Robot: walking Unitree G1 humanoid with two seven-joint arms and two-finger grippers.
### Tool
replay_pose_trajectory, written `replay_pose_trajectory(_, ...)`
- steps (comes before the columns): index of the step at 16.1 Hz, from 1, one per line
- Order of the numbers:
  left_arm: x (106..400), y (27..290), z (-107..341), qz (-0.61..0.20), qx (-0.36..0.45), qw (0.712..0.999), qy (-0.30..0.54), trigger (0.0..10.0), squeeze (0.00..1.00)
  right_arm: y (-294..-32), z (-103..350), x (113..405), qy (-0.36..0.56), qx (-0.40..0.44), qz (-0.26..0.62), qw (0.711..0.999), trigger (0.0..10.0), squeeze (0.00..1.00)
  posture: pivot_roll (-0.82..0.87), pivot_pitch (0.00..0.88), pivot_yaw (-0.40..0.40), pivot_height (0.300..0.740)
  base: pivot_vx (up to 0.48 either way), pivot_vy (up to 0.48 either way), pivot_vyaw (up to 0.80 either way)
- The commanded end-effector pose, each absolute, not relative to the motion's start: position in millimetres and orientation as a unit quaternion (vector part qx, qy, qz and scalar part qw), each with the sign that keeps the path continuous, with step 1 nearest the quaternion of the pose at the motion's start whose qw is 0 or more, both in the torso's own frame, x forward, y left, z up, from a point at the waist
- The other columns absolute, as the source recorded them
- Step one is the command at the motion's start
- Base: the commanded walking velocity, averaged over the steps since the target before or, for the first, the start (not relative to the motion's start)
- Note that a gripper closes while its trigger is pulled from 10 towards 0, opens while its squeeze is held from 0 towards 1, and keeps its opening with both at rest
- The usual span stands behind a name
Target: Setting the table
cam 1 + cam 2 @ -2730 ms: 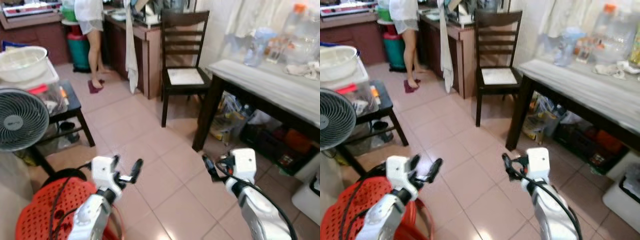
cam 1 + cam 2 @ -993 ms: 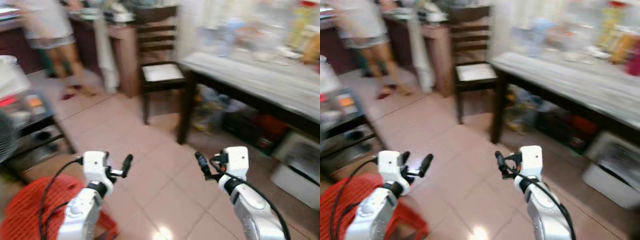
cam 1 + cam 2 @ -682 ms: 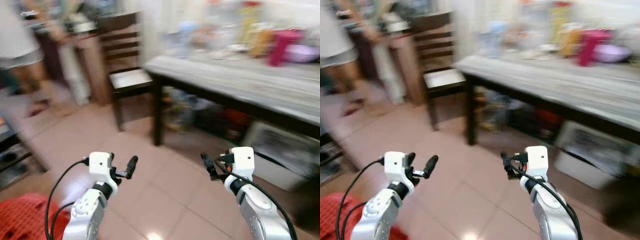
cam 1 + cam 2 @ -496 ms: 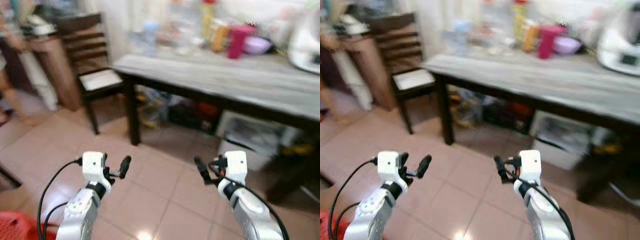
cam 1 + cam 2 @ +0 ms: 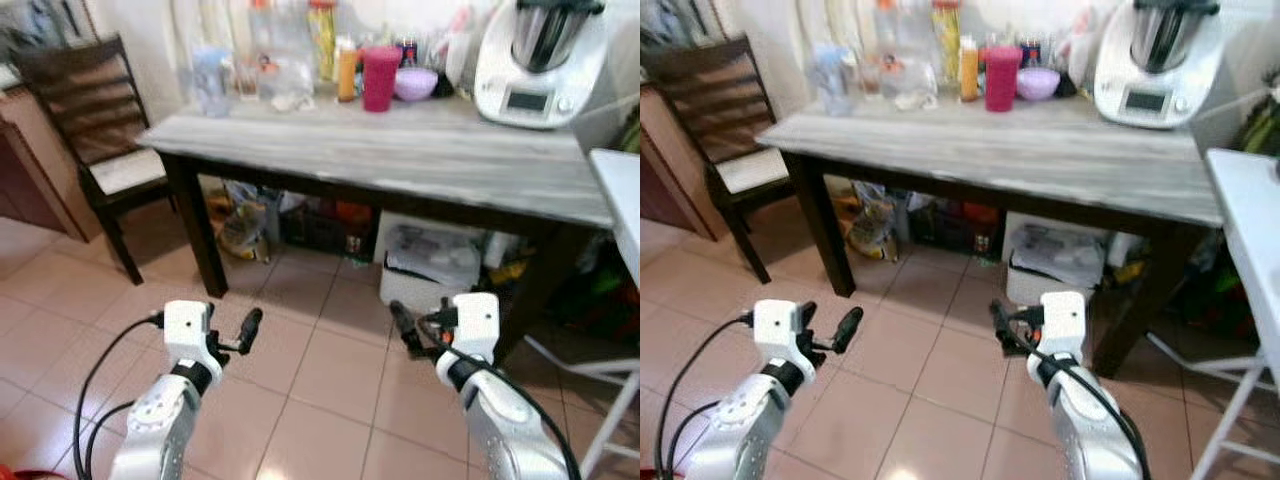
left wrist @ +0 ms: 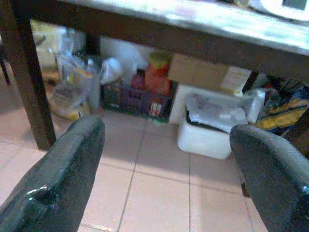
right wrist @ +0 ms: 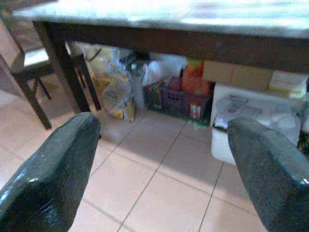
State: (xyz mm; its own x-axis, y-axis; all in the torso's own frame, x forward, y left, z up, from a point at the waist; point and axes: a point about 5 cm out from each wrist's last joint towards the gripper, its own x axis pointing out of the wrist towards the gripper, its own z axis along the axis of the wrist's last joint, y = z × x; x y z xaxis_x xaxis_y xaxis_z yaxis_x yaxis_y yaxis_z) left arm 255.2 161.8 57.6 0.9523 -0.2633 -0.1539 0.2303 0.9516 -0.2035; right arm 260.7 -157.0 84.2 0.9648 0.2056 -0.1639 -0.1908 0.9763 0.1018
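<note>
Pinkish floor tiles (image 5: 330, 370) fill the lower half of the head views, and both arms hang over them in the foreground. The left tool (image 5: 236, 335) sits at lower left, the right tool (image 5: 412, 335) at lower centre-right; in each wrist view the two black fingers (image 6: 63, 179) stand wide apart with nothing between them, so both tools are spread open and hold nothing.

Beyond the tools, across the middle of the frame, stands the grey-topped table (image 5: 400, 150) on dark legs. Its near part is bare. Along its far edge, at the top of the frame, stand clear bottles (image 5: 275, 50), an orange bottle (image 5: 346, 70), a red cup (image 5: 380, 78), a lilac bowl (image 5: 415, 83) and, at upper right, a white kitchen machine (image 5: 530, 60). Under the table lie bags and a white box (image 5: 430, 265). A dark chair (image 5: 85, 120) stands at upper left, just beside the table's end.

The robot appears to be on the approach, with nothing yet laid out. Risks from here, as a judgement: the tools are held roughly level with the tabletop, so moving forward without raising them could drive them into the table's edge. The task's things stand at the far edge, close together; a long reach across could knock a bottle or the cup over while grasping a neighbour. The clutter under the table could catch the robot's feet.
</note>
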Motion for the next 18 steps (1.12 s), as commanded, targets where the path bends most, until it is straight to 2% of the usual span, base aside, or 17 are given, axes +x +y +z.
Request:
replay_pose_trajectory(1, 259, 153, 65, -0.141, -0.089, 0.983, 0.074, 10.0, 0.0, -163, 96, 263, 0.062, 0.038, 0.086, 0.994, 10.0, 0.0, -0.2, 0.0, 0.023, 0.74, 0.0, -0.281, 0.0)
replay_pose_trajectory(7, 262, 151, 71, -0.14, -0.093, 0.983, 0.066, 10.0, 0.0, -160, 111, 266, 0.031, 0.034, 0.083, 0.995, 10.0, 0.0, -0.2, 0.0, 0.024, 0.74, 0.0, -0.284, 0.0)
replay_pose_trajectory(10, 265, 146, 81, -0.145, -0.098, 0.983, 0.054, 10.0, 0.0, -158, 116, 266, 0.02, 0.035, 0.081, 0.996, 10.0, 0.0, -0.2, 0.0, 0.027, 0.74, 0.0, -0.281, -0.59)
replay_pose_trajectory(13, 266, 139, 92, -0.162, -0.087, 0.982, 0.03, 10.0, 0.0, -158, 118, 265, 0.014, 0.032, 0.079, 0.996, 10.0, 0.0, -0.2, 0.0, 0.03, 0.74, 0.0, -0.279, 0.0)
replay_pose_trajectory(18, 264, 143, 89, -0.151, -0.085, 0.984, 0.039, 10.0, 0.0, -157, 117, 263, 0.016, 0.034, 0.072, 0.997, 10.0, 0.0, -0.19, 0.0, 0.037, 0.74, 0.0, -0.282, 0.0)
